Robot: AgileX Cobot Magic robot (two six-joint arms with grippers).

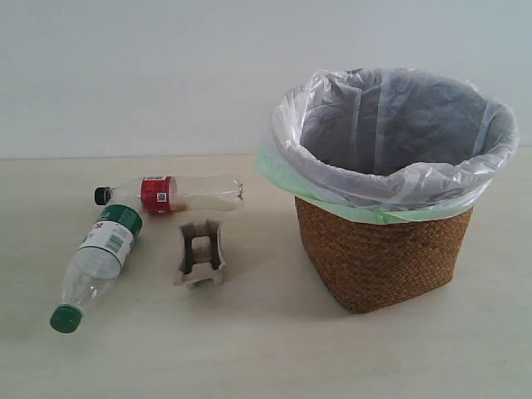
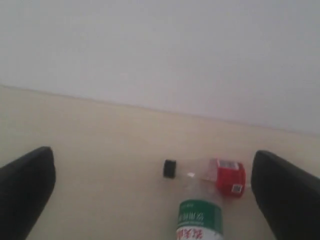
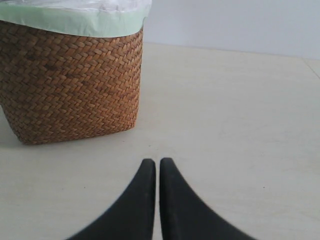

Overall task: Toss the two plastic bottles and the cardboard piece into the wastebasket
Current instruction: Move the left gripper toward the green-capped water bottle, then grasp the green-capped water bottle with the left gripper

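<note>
The larger bottle (image 1: pixel 96 262) with green cap and green-white label lies on the table at the left, cap toward the front. Behind it the slimmer bottle (image 1: pixel 170 194) with black cap and red label lies crosswise. The cardboard piece (image 1: pixel 200 253) stands just right of them. The wicker wastebasket (image 1: pixel 384 253) with its bag-lined rim stands at the right. Neither arm shows in the exterior view. My left gripper (image 2: pixel 152 192) is open, above the table, with the green-label bottle (image 2: pixel 199 220) and red-label bottle (image 2: pixel 207 175) lying ahead between its fingers. My right gripper (image 3: pixel 157 164) is shut and empty, short of the wastebasket (image 3: pixel 70 85).
A pale wall runs behind the beige table (image 1: pixel 266 349). The wastebasket's bag (image 1: pixel 399 133) bulges out over the rim on all sides.
</note>
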